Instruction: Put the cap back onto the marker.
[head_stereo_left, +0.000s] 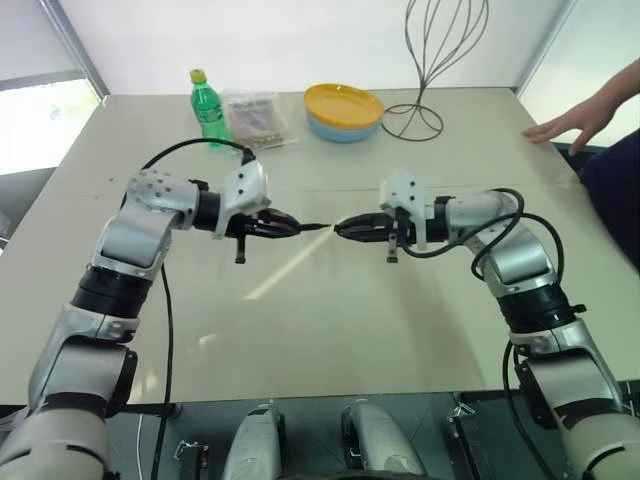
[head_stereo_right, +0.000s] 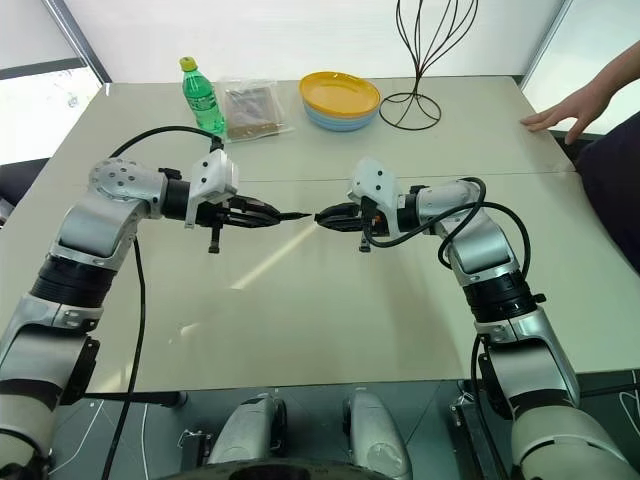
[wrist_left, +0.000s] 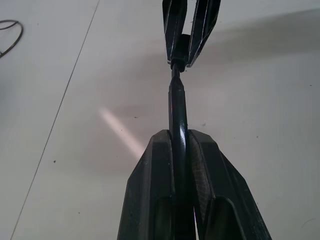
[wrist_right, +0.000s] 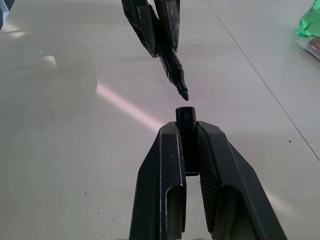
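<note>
Above the middle of the table (head_stereo_left: 330, 330), the left gripper (head_stereo_left: 292, 227) is clamped on the marker (wrist_left: 177, 107), tip pointing at the right gripper (head_stereo_left: 343, 229), which pinches the cap (wrist_right: 185, 116). Tip and cap sit just apart. Near the far edge stand a green bottle (head_stereo_left: 207, 103), stacked plates (head_stereo_left: 343, 110) and a wire stand (head_stereo_left: 432, 60).

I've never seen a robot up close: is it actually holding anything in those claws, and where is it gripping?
Yes. The left gripper pinches the marker by its rear barrel, tip sticking out. The right gripper clamps the cap around its sides, open end protruding.
</note>
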